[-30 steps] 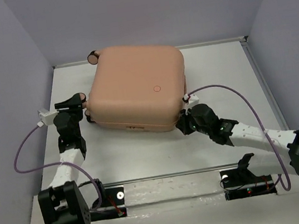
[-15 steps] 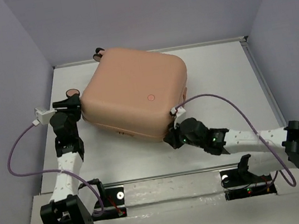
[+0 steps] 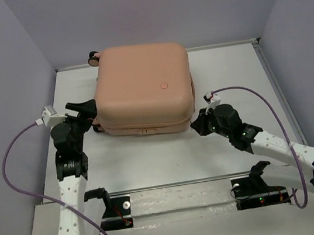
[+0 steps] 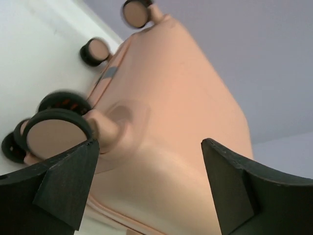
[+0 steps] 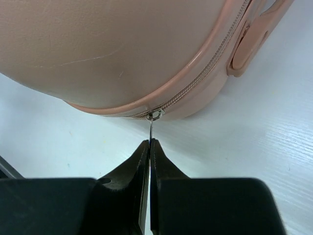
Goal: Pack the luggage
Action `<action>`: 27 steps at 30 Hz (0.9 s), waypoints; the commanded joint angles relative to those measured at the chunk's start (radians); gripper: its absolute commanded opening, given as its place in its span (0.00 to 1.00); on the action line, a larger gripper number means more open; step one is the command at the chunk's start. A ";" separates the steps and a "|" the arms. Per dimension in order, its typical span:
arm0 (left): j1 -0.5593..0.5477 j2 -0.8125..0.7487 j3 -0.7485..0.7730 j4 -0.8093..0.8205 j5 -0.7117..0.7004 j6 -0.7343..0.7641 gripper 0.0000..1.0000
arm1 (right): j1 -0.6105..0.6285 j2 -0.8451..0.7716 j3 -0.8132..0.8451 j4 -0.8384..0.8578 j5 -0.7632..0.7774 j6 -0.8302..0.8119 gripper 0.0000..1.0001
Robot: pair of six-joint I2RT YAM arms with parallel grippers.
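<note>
1. Plainly, the big peach-pink hard-shell suitcase with rounded corners [image 3: 141,87] lies flat and closed on the white table [image 3: 170,163], towards the far middle, beyond both arms.
2. Its small black-and-peach wheels [image 4: 54,134] face the left arm. So I'd say its wheel-to-top axis runs across the table from left to right, though from above the shell looks nearly square.
3. A peach moulded carry handle [image 5: 254,36] shows in the right wrist view, round the corner from the zip pull.
4. The right gripper [image 3: 198,126] is at the near right corner of the suitcase, just off the shell. Its fingers are pinched together on the thin metal zip pull [image 5: 151,128].
5. The pull stands straight out from the shell towards the gripper. The peach zip track [image 5: 205,73] curves away from it around that corner.
6. The left gripper [image 3: 83,109] is beside the wheel end with its jaws spread wide and nothing between them. One wheel sits just behind its left finger [image 4: 63,181], and I cannot tell whether they touch.
7. The coming move seems to turn on the zip. The right arm has the pull and would draw along the seam line. The left arm is the nearer one to steady the wheel end.
</note>
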 commanded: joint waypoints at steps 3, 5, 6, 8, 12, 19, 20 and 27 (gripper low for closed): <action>-0.101 -0.131 0.166 -0.146 0.009 0.251 0.77 | -0.019 -0.034 -0.029 0.183 -0.092 0.015 0.07; -0.226 -0.147 0.149 -0.172 -0.034 0.272 0.45 | -0.019 -0.033 -0.037 0.179 -0.100 0.020 0.07; -0.277 -0.146 0.116 -0.177 -0.040 0.272 0.40 | -0.019 -0.034 -0.040 0.176 -0.105 0.021 0.07; -0.457 -0.134 0.064 -0.168 -0.048 0.246 0.34 | -0.019 -0.031 -0.049 0.174 -0.112 0.026 0.07; -0.814 -0.004 -0.062 -0.056 -0.207 0.170 0.34 | -0.019 -0.007 -0.058 0.176 -0.102 0.031 0.07; -0.988 0.279 -0.060 0.162 -0.217 0.160 0.35 | -0.019 0.078 -0.037 0.275 -0.056 0.008 0.16; -0.989 0.297 -0.050 0.182 -0.215 0.165 0.35 | -0.019 0.091 -0.026 0.298 -0.048 -0.006 0.21; -0.991 0.346 -0.018 0.202 -0.220 0.194 0.35 | -0.019 0.154 -0.031 0.404 0.018 -0.061 0.32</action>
